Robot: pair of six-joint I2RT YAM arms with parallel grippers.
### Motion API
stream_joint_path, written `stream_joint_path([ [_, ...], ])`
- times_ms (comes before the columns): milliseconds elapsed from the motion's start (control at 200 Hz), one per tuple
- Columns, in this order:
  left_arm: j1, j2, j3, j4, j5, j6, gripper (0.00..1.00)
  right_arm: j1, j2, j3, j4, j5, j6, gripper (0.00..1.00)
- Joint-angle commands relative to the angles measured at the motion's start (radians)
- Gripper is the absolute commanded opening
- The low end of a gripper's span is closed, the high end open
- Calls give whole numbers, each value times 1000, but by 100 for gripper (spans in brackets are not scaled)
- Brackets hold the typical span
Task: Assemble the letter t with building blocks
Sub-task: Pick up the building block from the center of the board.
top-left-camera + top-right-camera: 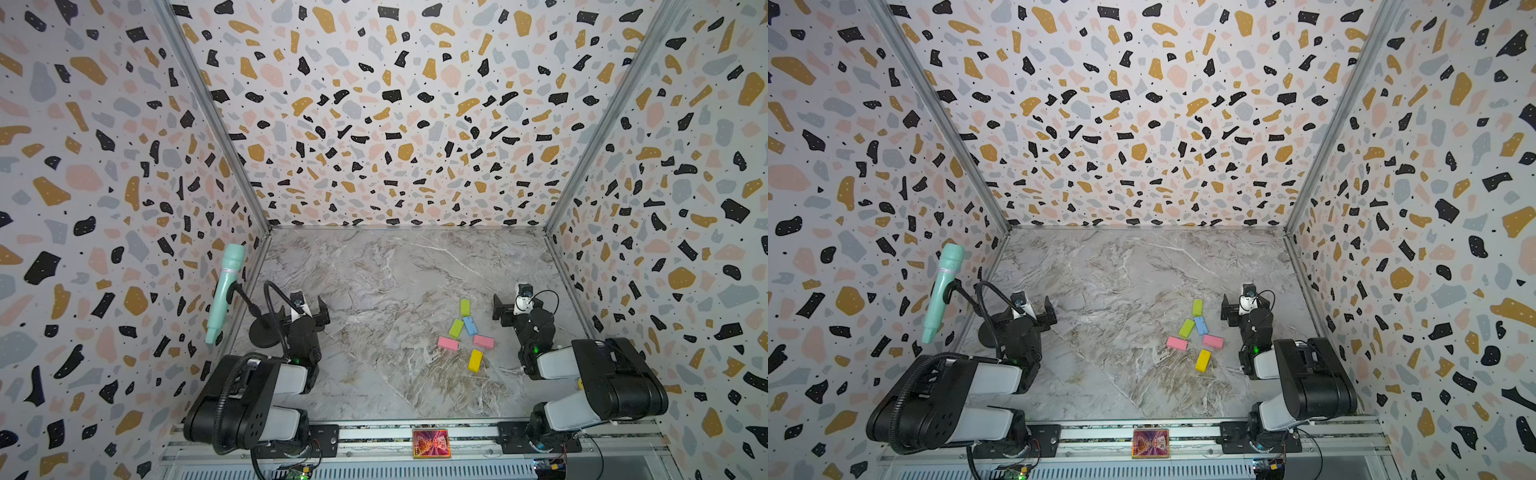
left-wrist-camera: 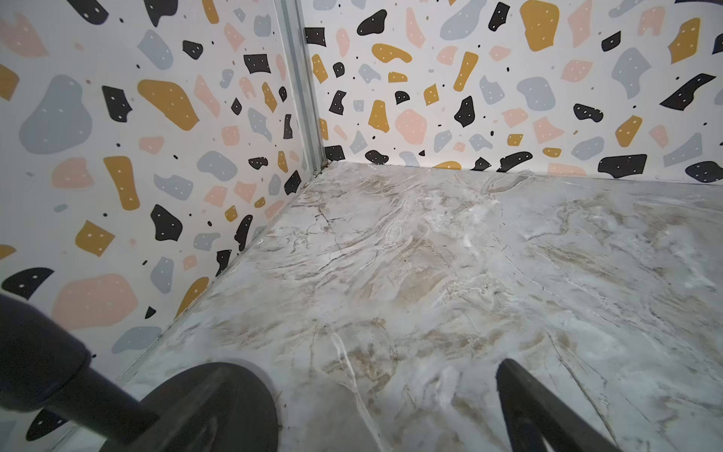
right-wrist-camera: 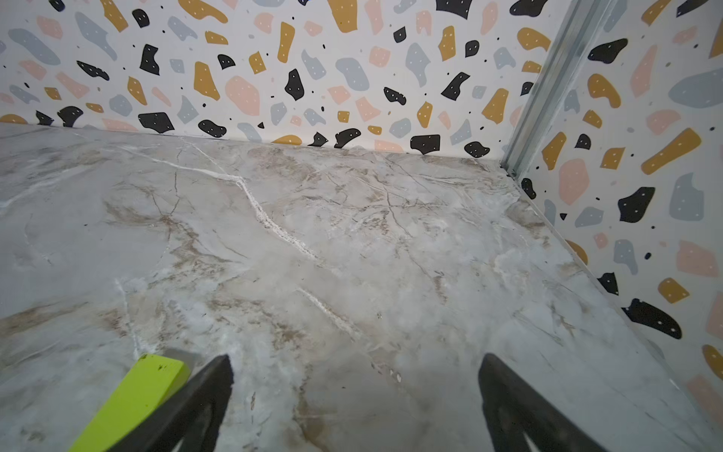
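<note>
Terrazzo-print walls [image 1: 395,124] in black, ochre, pink and grey enclose a glossy, marble-patterned surface [image 1: 374,270]. A black-and-white left arm [image 1: 266,386] and right arm [image 1: 582,374] sit at its near corners. The left jaws stand wide apart and empty beside a mint-green microphone [image 1: 224,286] on a black gooseneck at the left edge. The right jaws stand wide apart over bare marble. A shiny pink-purple card [image 1: 431,444] lies on the near-edge rail, its print too small to read. The building blocks, smooth flat rectangles, lie loose in the right half, not joined into the letter t: far green block [image 1: 465,307], near green block [image 1: 456,328] just beside the blue block [image 1: 470,325], two pink blocks [image 1: 448,343] [image 1: 483,341], and the yellow block [image 1: 475,360] nearest the near edge.
</note>
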Motion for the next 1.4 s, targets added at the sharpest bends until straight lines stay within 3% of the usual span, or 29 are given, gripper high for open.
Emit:
stream_joint_path([
  [0, -6, 6, 22, 62, -13, 14, 99, 3, -1, 20, 25, 3, -5, 99],
  [1317, -1, 2, 19, 65, -6, 14, 99, 2, -9, 20, 27, 11, 1, 99],
  [1397, -2, -23, 21, 54, 22, 28, 100, 5, -60, 49, -71, 29, 4, 99],
])
